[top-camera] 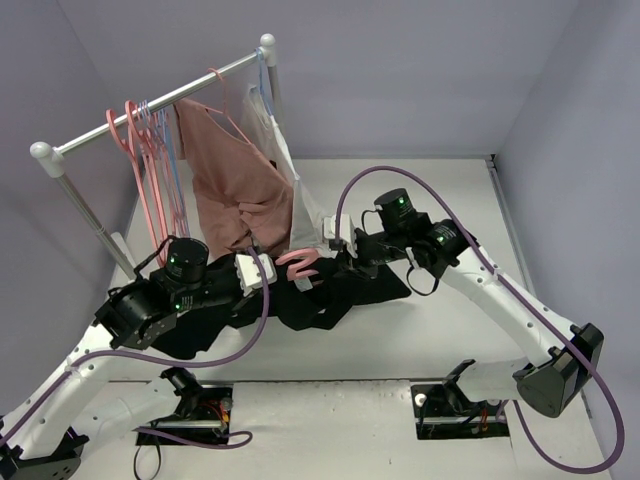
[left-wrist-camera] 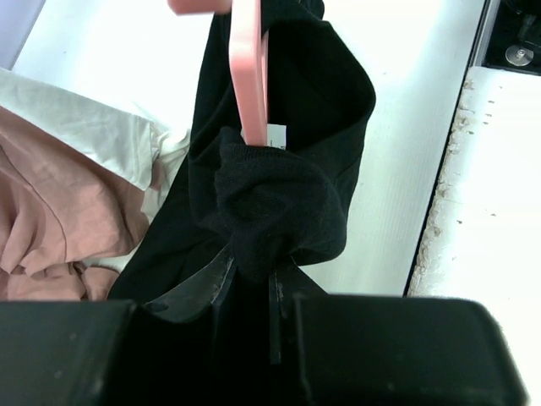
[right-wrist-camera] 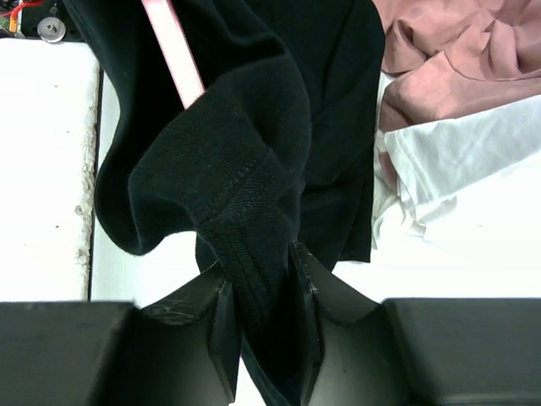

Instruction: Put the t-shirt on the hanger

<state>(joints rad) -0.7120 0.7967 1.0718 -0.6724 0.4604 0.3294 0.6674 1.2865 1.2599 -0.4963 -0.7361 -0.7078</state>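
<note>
At the left, the left gripper (left-wrist-camera: pixel 249 283) is clenching a bunched fold of the black t-shirt (left-wrist-camera: pixel 279 203), with its jaws drawn nearly together on the cloth. The small white label (left-wrist-camera: pixel 275 133) is peeking out just beyond the bunch. The pink hanger (left-wrist-camera: pixel 248 68) is running straight ahead of the fingertips, with the shirt draped around it.

Off to the left of this gripper, the dusty-pink garment (left-wrist-camera: pixel 51 211) and the white garment (left-wrist-camera: pixel 101 135) are hanging bunched. Seen from above, both are hanging from the rail (top-camera: pixel 150 110) well beyond the grippers, beside spare pink hangers (top-camera: pixel 135 150).

In the middle, the hanger's curved hook is sitting between the two grippers. The t-shirt is sagging beneath them onto the white table (top-camera: pixel 440 330).

At the right, the right gripper (right-wrist-camera: pixel 266 296) is grasping a ribbed, stitched edge of the t-shirt, and the fabric is passing between its jaws. The hanger's pink bar is showing ahead of this gripper and to its left, partly wrapped in the black cloth.
</note>
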